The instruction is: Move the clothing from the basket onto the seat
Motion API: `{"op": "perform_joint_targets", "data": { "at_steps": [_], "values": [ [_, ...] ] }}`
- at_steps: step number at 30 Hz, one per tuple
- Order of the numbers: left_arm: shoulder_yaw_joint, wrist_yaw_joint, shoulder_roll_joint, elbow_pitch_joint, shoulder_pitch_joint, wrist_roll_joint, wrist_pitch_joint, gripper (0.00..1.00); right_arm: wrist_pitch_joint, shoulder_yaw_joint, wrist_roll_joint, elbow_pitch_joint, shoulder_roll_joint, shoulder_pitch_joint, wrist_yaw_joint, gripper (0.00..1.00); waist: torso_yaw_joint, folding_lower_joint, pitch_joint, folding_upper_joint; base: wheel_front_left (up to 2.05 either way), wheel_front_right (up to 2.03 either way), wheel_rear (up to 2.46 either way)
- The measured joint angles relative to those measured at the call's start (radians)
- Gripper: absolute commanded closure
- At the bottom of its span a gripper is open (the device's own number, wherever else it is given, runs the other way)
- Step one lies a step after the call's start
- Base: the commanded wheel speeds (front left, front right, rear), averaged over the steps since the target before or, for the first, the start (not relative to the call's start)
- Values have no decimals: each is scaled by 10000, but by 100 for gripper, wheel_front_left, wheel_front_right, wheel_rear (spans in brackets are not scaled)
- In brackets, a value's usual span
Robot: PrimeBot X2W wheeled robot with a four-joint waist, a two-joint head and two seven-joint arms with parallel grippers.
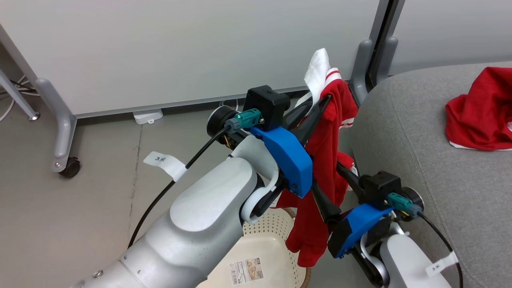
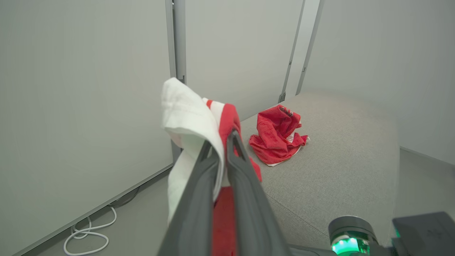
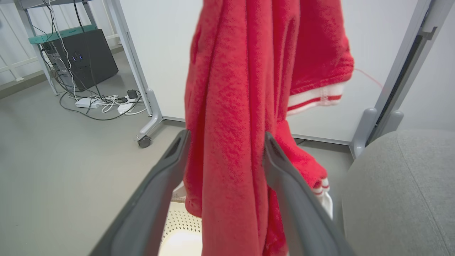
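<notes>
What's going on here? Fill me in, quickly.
The robot is moving laundry from the basket to the grey seat. Its left hand is shut on a red garment with white trim, holding it in the air above the basket, just beside the seat. The right hand is open, its fingers on either side of the hanging fabric lower down, not clamping it. A second red garment lies crumpled on the seat.

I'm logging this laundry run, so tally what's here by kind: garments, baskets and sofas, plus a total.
Red garments: 2, a hanging garment pinched in the left tool and a crumpled garment on the sofa
Basket: 1
Sofa: 1
Total: 4
</notes>
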Motion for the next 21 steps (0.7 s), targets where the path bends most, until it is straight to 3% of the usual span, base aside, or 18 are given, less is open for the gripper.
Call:
{"op": "perform_joint_targets", "data": {
  "at_steps": [11,13,14,15,21],
  "values": [
    [-403,90,-4,-12,-192,-299,-138,100,-430,575,470,2199,0,-1354,0,0,-5,0,68,0,0,0,0],
    [-447,92,-4,13,-219,-353,-165,100,-543,698,562,2491,0,-1555,0,61,-16,0,58,0,0,0,0],
    [-472,96,-4,33,-221,-360,-176,100,-658,771,625,2606,0,-1638,2,87,-23,0,49,0,0,0,0],
    [-493,111,-4,54,-221,-389,-180,100,-790,828,644,2706,0,-1706,0,100,-28,0,35,0,0,0,0],
    [-579,134,-4,203,-225,-523,-263,100,-1139,1047,815,3342,0,-1960,0,100,-57,0,-68,0,0,0,0]
  ]
}}
